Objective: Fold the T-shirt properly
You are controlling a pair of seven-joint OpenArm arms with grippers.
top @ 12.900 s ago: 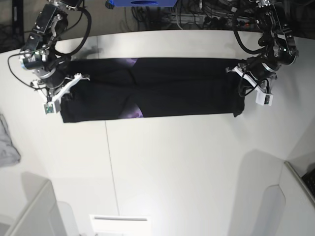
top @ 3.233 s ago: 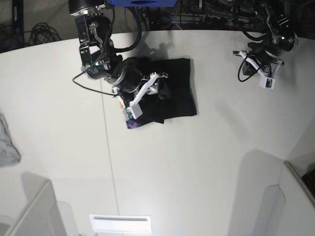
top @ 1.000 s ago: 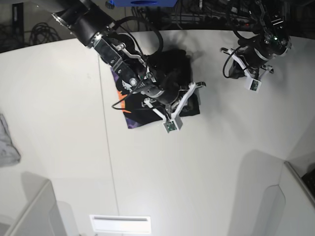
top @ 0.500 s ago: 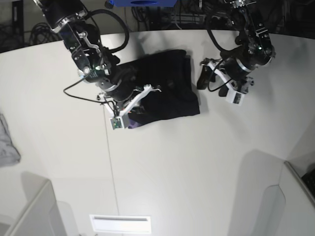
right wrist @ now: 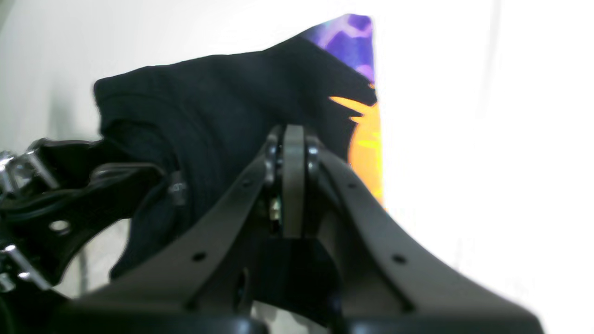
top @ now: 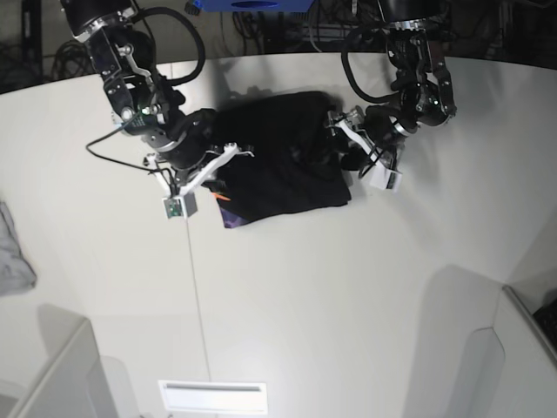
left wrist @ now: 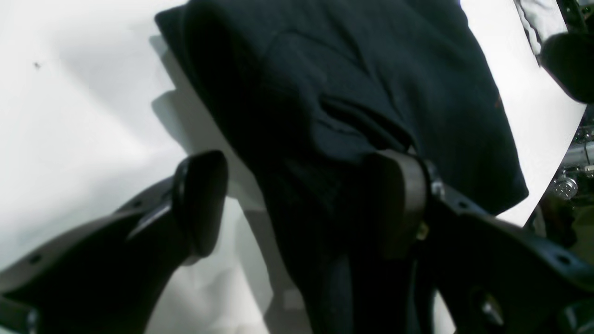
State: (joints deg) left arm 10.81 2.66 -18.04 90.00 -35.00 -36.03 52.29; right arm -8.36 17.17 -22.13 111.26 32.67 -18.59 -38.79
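Straddling, left wrist view: the left gripper has its jaws spread wide, one dark finger over the white surface, the other finger against the black cloth
T-shirt, left wrist view: the T-shirt lies bunched on the surface, its folded edge running between the two jaws; whether the cloth-side finger presses it or only lies against it I cannot tell
Jaws, right wrist view: the right gripper has its jaws closed flat together, with nothing visible between them
T-shirt, right wrist view: the black cloth sits just beyond the closed jaws and to their left; an orange-and-purple print shows along its right edge, next to the bright surface
Other arm, right wrist view: part of the left arm shows dark at the far left edge, beside the cloth
Base view, right gripper: sits at the T-shirt's left edge, close to a small patch of orange and purple print
Base view, left gripper: sits at the T-shirt's right edge, jaw width unclear from here
Base view, T-shirt: a compact dark bundle on the surface, between the two arms
Grey cloth: lies at the far left edge, well apart from the T-shirt
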